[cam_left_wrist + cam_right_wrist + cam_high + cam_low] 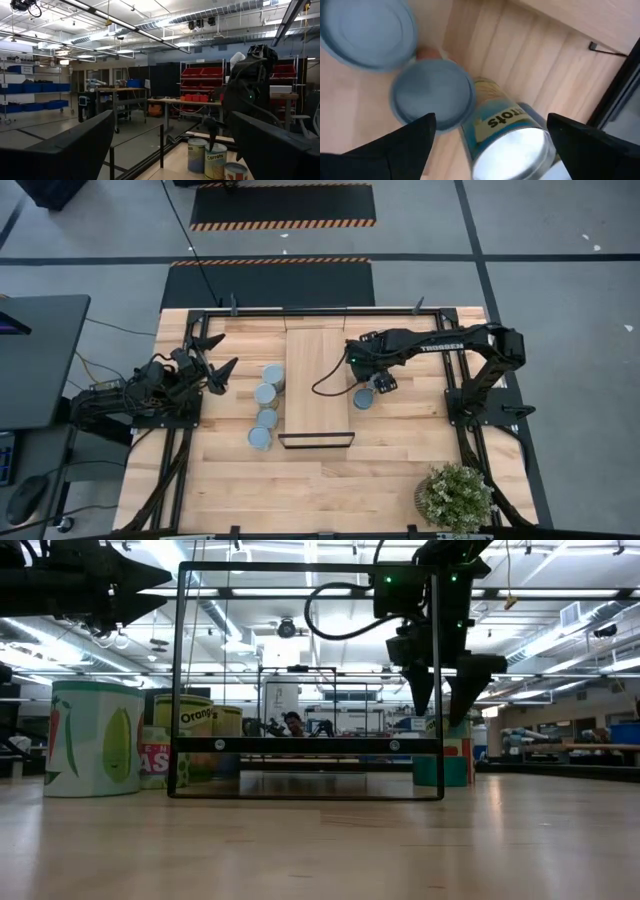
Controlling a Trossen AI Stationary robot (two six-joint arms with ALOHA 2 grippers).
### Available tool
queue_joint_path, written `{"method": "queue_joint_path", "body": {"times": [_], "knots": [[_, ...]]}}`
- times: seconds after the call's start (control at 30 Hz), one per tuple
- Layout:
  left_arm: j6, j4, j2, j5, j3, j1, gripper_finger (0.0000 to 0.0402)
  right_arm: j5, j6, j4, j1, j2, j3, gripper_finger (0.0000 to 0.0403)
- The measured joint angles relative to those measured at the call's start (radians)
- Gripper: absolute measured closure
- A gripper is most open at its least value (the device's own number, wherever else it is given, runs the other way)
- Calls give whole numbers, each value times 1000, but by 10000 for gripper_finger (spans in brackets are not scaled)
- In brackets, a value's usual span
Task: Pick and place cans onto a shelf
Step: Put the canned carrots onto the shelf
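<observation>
The right gripper (372, 387) hangs wide open, empty, over a can (363, 398) beside the shelf (317, 380); rigid, slick metal, likely best pinched across its sides; the left gripper (212, 366) waits open.

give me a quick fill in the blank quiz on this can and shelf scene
1. Left of the long light-wood shelf board, the number of round silvery-topped metal cans on the table is ____.
2. The right gripper hangs with its fingers ____.
3. The raised left gripper holds ____.
4. The potted plant sits at the table's ____ side.

Missing words: four; open; nothing; right
</observation>
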Motion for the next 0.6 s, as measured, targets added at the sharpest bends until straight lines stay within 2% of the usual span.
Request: {"method": "queue_joint_path", "body": {"times": [0.37,0.6], "knots": [[0,0,0,0,0,0,6,8,-70,-38,-28,-2,-17,26],[-1,0,0,0,0,0,6,6,-195,-44,-54,-2,-22,27]]}}
